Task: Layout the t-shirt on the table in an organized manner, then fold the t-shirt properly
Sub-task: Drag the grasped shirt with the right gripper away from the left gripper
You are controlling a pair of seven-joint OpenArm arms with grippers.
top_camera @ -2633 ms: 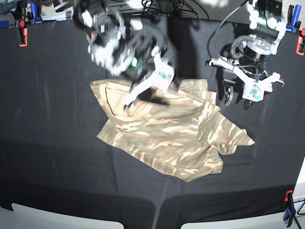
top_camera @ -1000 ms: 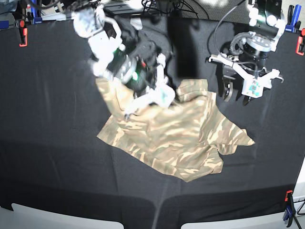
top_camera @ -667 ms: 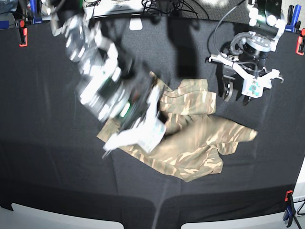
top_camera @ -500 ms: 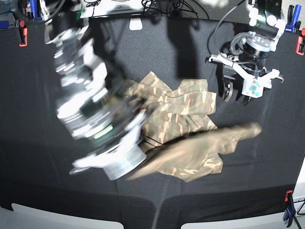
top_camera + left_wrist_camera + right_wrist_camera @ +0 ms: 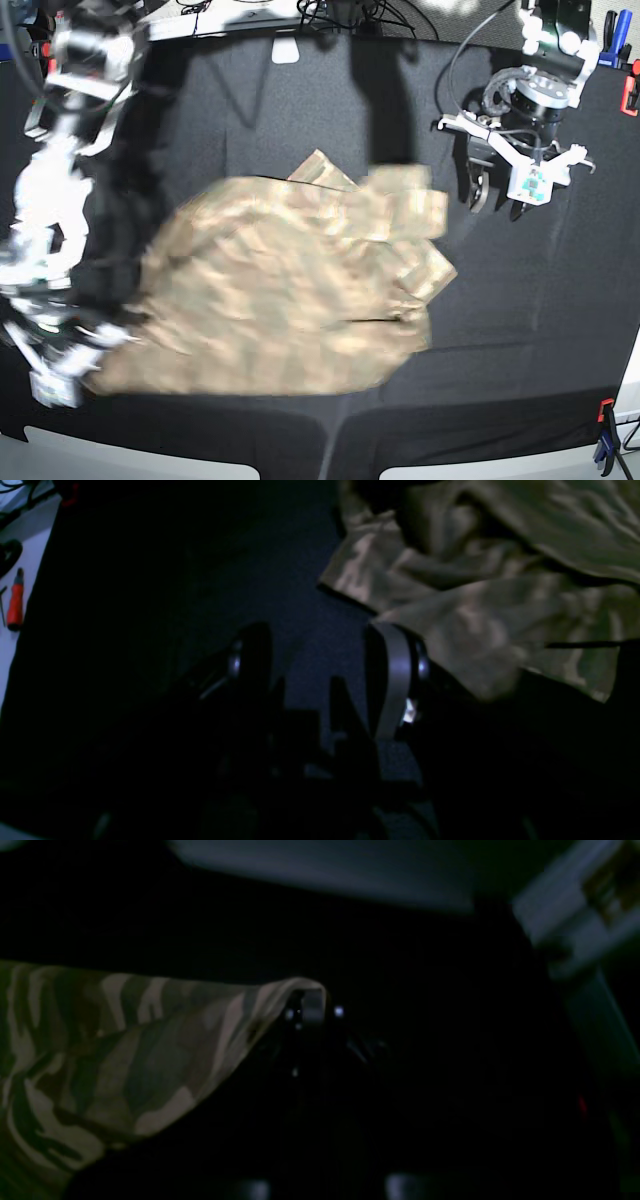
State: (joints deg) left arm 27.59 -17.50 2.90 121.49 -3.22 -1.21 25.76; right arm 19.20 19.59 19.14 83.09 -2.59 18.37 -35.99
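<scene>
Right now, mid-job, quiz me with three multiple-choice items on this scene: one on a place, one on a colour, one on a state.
1. Where is the left gripper?
A. over bare table beside the shirt
B. on top of the shirt
C. beyond the table's edge

2. What colour is the table?
A. white
B. black
C. green

3. What is the right gripper doing?
A. open above the shirt
B. shut on nothing
C. shut on the shirt

Answers:
1 A, in the left wrist view its open jaws frame dark cloth, with the shirt off to one side.
2 B, matte black cloth lies all round the shirt.
3 C, in the right wrist view a camouflage edge runs into its closed tip.
</scene>
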